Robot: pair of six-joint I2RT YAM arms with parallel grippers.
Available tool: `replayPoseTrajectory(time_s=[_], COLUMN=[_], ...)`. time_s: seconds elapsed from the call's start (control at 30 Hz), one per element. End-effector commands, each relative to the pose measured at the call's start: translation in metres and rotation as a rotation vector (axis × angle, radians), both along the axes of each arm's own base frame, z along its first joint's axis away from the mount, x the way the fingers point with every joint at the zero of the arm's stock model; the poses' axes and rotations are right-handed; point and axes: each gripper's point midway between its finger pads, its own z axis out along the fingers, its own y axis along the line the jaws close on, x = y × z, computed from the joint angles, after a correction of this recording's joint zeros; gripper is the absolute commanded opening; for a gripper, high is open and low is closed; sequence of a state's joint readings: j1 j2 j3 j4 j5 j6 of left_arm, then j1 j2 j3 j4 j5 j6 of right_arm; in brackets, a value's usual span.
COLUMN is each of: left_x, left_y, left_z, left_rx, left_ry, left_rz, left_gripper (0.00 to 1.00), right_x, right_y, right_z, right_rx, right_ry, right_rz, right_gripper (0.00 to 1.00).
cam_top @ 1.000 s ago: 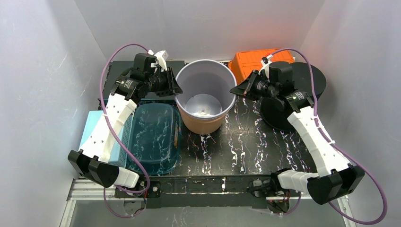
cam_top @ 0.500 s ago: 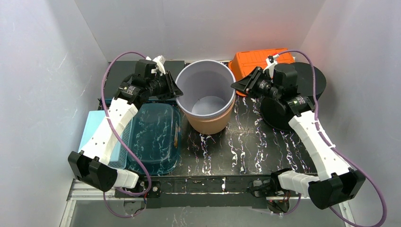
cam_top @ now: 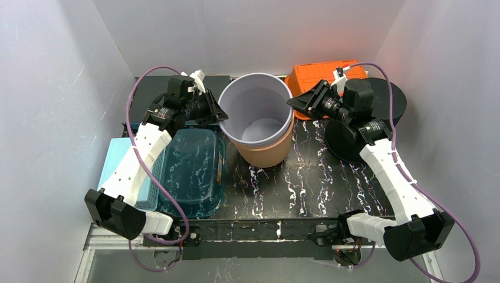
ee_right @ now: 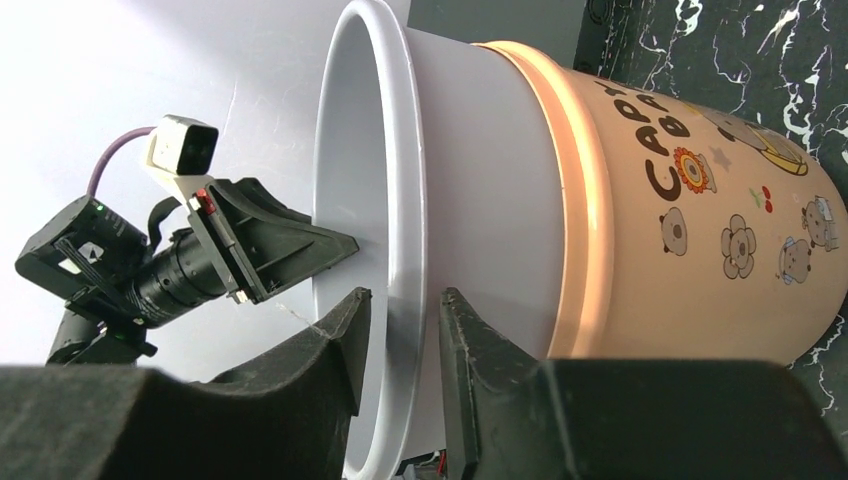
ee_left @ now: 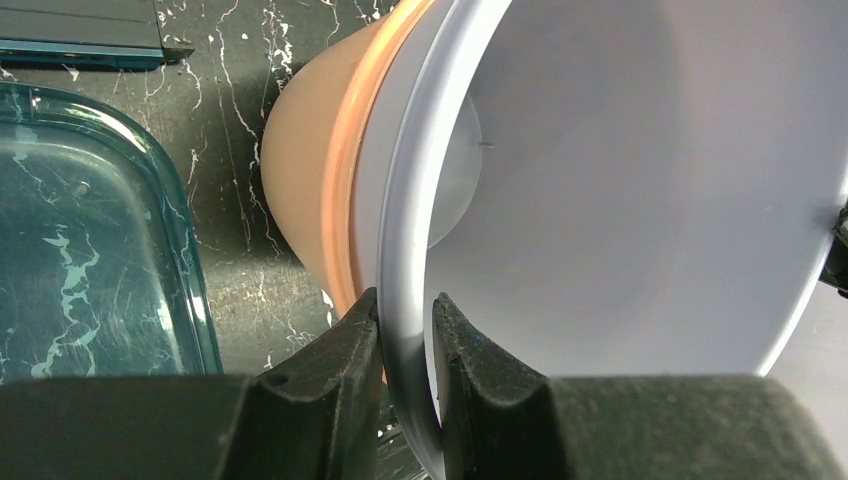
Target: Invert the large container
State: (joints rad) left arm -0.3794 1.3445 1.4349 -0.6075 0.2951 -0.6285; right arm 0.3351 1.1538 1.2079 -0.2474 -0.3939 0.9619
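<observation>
Near-upright large container (cam_top: 257,121), mouth upward

**What the views cut off or cover**

The large white-and-peach plastic container (ee_left: 600,200) runs off the left wrist view's top and right edges. Its printed lettering (ee_right: 690,150) curves out of sight in the right wrist view. From above, the right arm (cam_top: 383,165) partly covers the orange perforated basket (cam_top: 318,73) and the black round disc (cam_top: 394,100).

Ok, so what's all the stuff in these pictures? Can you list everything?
large container: one, white inside, peach outside, upright, back middle.
tub: one, clear teal, front left.
basket: one, light blue, left of the tub.
crate: one, orange, back right.
disc: one, black, far right.
table: one, black with white veins, under everything.
left gripper: one, black, pinching the container's rim.
right gripper: one, black, astride the opposite rim, jaws apart.
</observation>
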Motion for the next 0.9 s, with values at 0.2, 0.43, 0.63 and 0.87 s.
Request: replayPoseTrajectory(time_s=[0.2, 0.43, 0.63, 0.87], left_x=[-0.024, -0.022, -0.015, 0.006], left_y=[-0.037, -0.041, -0.043, -0.030], left_z=[0.067, 0.075, 0.087, 0.085], left_rx=[-0.190, -0.202, -0.196, -0.115], left_ry=[-0.145, -0.160, -0.184, -0.174], left_rz=[-0.200, -0.214, -0.217, -0.163], left_gripper=[0.00, 0.00, 0.12, 0.43], right_x=[-0.019, -0.013, 0.000, 0.035], right_y=[0.026, 0.026, 0.027, 0.018], right_z=[0.008, 0.022, 0.039, 0.037], right_rx=[-0.003, -0.018, -0.015, -0.062], right_ry=[-0.013, -0.069, -0.123, -0.135], right_rz=[0.197, 0.187, 0.165, 0.030], right_gripper=[0.41, 0.05, 0.01, 0.01])
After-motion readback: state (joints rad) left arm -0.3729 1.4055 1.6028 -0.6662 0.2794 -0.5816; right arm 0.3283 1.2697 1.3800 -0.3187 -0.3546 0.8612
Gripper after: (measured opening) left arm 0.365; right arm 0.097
